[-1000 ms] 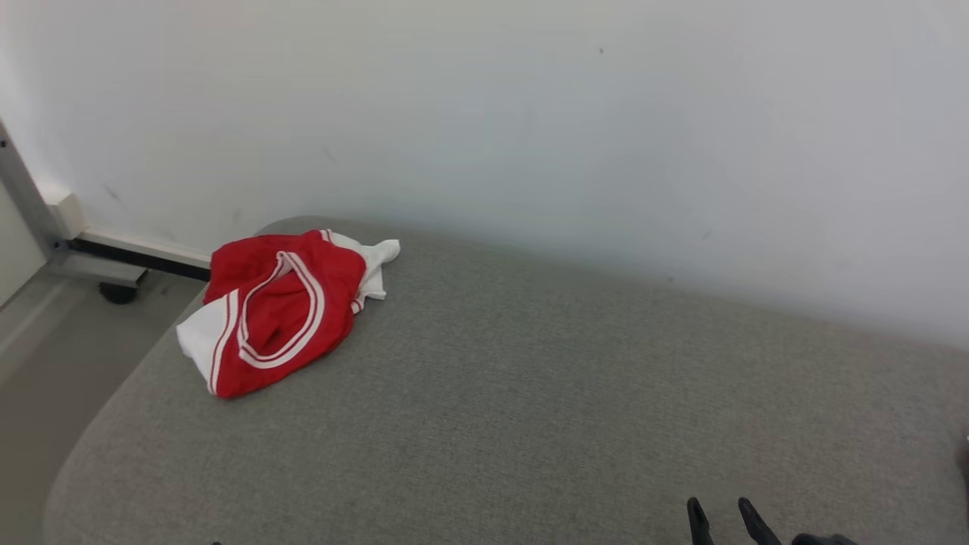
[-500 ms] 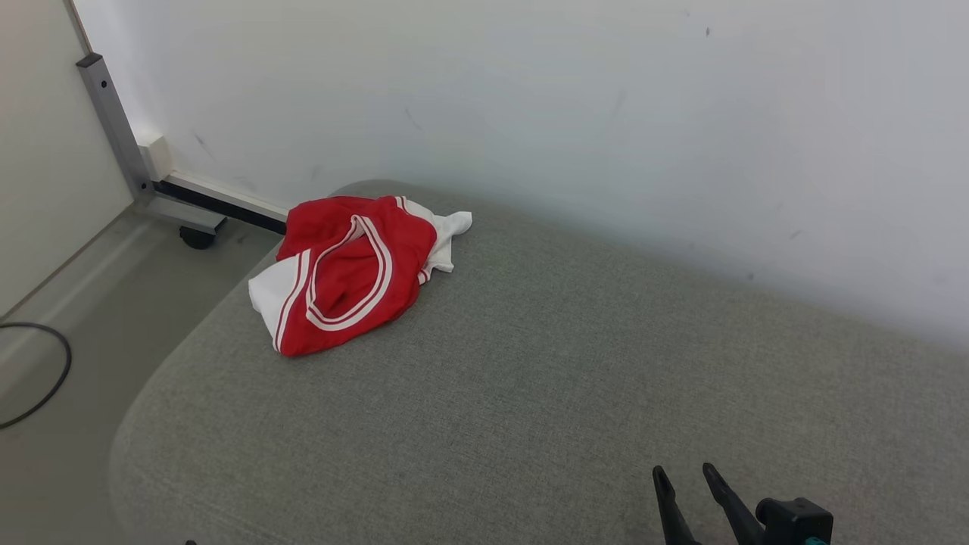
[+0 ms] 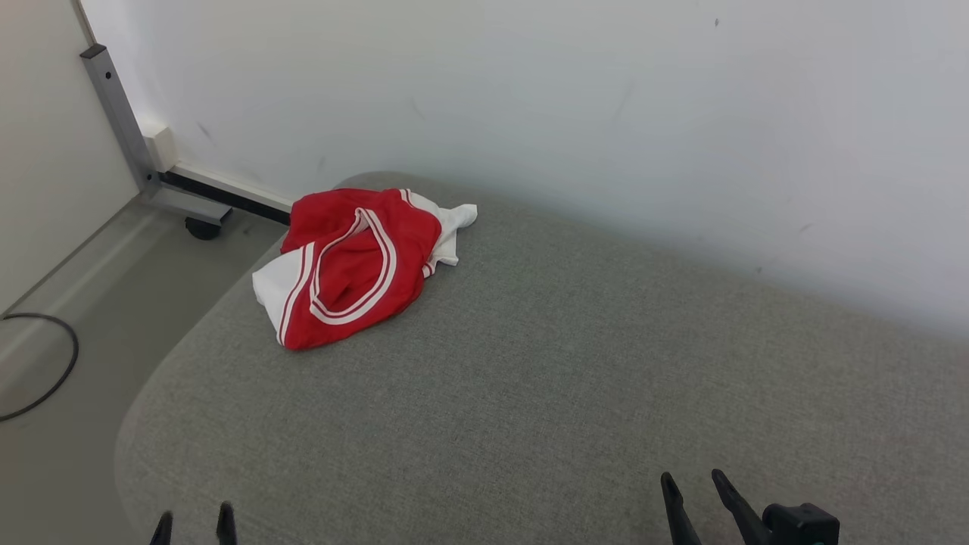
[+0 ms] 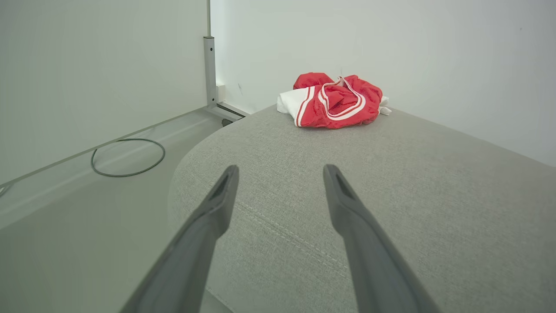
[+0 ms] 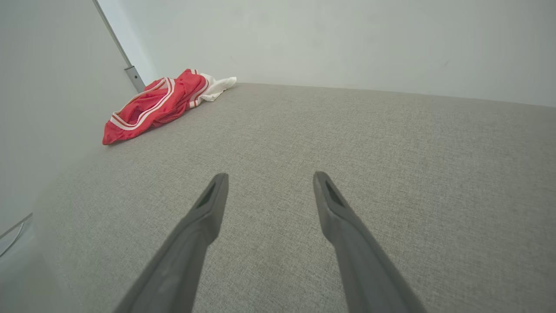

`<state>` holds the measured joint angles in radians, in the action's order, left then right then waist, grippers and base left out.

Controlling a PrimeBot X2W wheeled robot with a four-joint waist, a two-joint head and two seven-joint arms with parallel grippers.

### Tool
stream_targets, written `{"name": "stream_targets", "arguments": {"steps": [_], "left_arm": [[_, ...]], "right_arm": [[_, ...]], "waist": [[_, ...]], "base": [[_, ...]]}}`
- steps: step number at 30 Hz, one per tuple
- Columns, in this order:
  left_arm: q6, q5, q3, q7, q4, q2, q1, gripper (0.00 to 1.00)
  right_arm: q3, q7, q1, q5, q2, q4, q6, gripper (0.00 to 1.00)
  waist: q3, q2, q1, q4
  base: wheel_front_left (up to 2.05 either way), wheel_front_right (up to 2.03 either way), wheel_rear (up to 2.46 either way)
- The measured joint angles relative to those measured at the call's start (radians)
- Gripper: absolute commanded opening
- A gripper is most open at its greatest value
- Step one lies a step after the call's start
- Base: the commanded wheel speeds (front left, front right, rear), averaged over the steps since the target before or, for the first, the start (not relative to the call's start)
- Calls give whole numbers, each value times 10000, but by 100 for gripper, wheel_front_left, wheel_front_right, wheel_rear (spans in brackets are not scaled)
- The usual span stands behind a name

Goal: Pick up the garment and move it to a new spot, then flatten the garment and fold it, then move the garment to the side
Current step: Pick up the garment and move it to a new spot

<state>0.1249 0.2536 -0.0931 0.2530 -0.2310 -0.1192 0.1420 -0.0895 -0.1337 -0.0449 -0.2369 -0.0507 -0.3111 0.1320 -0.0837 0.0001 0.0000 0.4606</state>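
Note:
A crumpled red garment (image 3: 356,265) with white trim and white panels lies bunched at the far left corner of the grey cushioned surface (image 3: 545,378), close to the wall. The left wrist view has the garment (image 4: 334,102) far ahead, and the right wrist view has the garment (image 5: 156,106) at upper left. My left gripper (image 3: 194,519) peeks in at the bottom left, open and holding nothing (image 4: 280,171). Low at the bottom right, my right gripper (image 3: 692,481) is open too, well away from the cloth (image 5: 269,176).
A white wall (image 3: 568,98) runs behind the surface. Left of it are a metal frame post (image 3: 113,113) with a caster wheel (image 3: 203,227), a pale panel, bare floor and a black cable loop (image 3: 45,363). The surface's rounded left edge drops to the floor.
The camera has turned, shifting the scene right, so the post, floor and cable now show. My left gripper's fingertips have come into view at the bottom left. The garment lies as before.

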Motion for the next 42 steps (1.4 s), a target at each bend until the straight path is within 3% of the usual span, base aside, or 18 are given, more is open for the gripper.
{"name": "stream_targets", "arguments": {"steps": [5,16,23,35,36,37,42], "left_arm": [[44,579,861,-834,-1252,102,-2803,100],[44,2130,608,-1860,-4512,-568,-8000,100],[44,2270,777,-2746,-5808,-1137,-9374,100],[-742,2422,527,-3212,-7862,-1522,-10545,100],[-809,2429,506,-3241,-7977,-1580,-10578,47],[-886,2422,508,-3154,-8036,-1668,-10638,0],[-798,2405,508,-2675,-8199,-1977,-10698,0]], "right_arm": [[132,685,-160,594,-86,1074,0,100],[-1659,2890,1624,1137,-1747,4606,0,100],[-1626,3576,1501,1243,-2238,5875,0,100],[-1187,3747,814,1432,-2236,7145,0,100],[-1179,3726,786,1434,-2228,7141,0,100],[-1181,3707,751,1434,-2222,7131,0,100],[-1325,3530,695,1398,-2130,6845,0,100]], "waist": [[461,0,0,172],[2492,1,2,52],[3919,1,3,-569],[5880,1,3,-2266],[5965,1,2,-2399],[6040,0,1,-2526],[6200,-2,0,-3043]], "base": [[0,0,0],[0,0,0],[0,0,0],[0,0,0],[0,0,0],[0,0,0],[0,0,0]]}}
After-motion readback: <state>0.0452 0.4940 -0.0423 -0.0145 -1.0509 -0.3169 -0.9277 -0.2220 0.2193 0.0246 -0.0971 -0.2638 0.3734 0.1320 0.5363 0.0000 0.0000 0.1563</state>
